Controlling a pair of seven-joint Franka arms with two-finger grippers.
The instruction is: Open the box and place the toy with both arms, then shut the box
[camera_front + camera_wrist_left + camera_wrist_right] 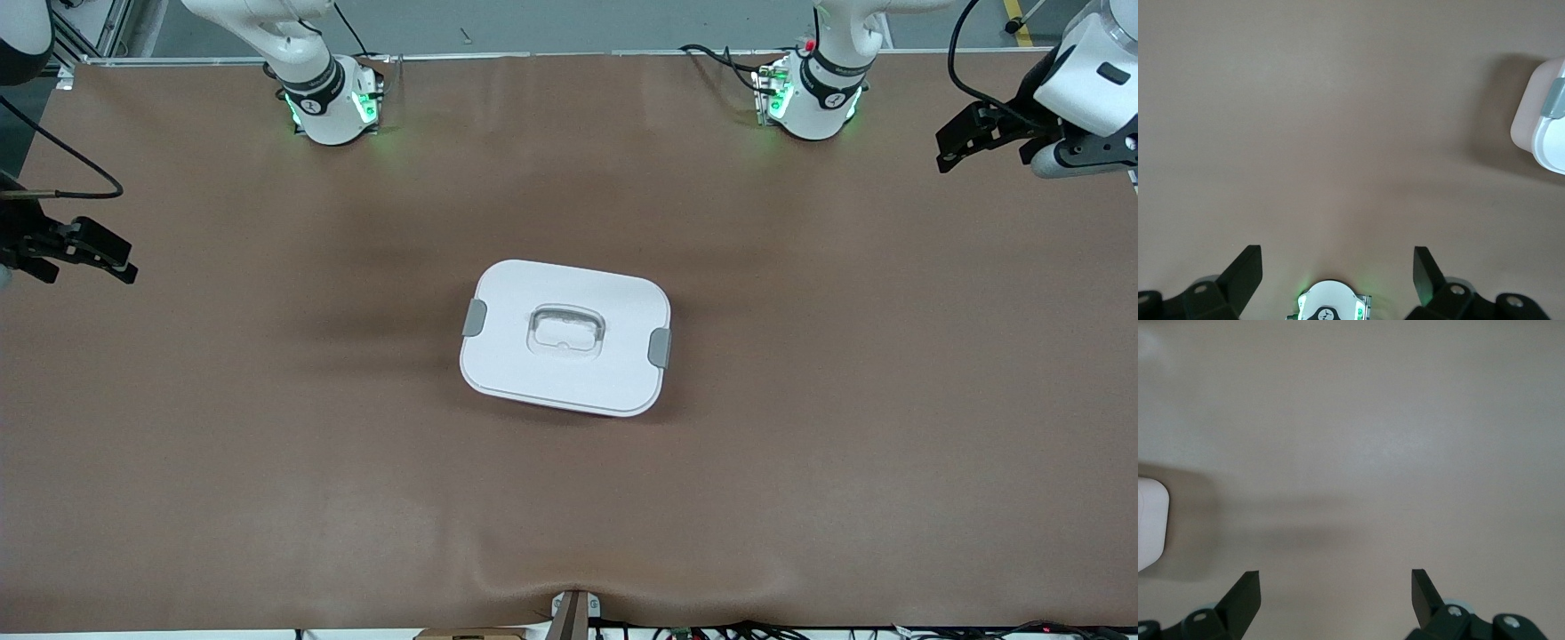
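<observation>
Nearest the front camera lay bare brown table (569, 498); farther from it, at the middle of the table, sat the box (565, 338), white, with its lid (613, 302) on and flat. We saw a grey clip (659, 347) on the edge toward the left arm's end, a second clip (475, 317) on the edge toward the right arm's end, and a recessed handle (566, 328) in the lid's middle. We found no toy in any view; whether it lay inside the box we could not tell.

Left gripper (982, 133) hung in the air over its own end of the table, well apart from the box. In its wrist view the fingers (1245, 270) stood wide apart with only table between them, and a corner of the box showed at the edge. Right gripper (76, 253) hung over the other end, likewise well apart; its fingers (1245, 590) were also spread wide and held nothing.

We judged that this scene fitted two stages alike: a shut box awaiting opening with the toy somewhere out of view, or a box shut again with the toy inside. We therefore named no move.

For any handling of this lid we would advise the following. Both clips should be worked evenly, one arm to each, so that the light box does not skid on the smooth cloth. A lift is best taken at the handle, straight up, with the lid kept level.
</observation>
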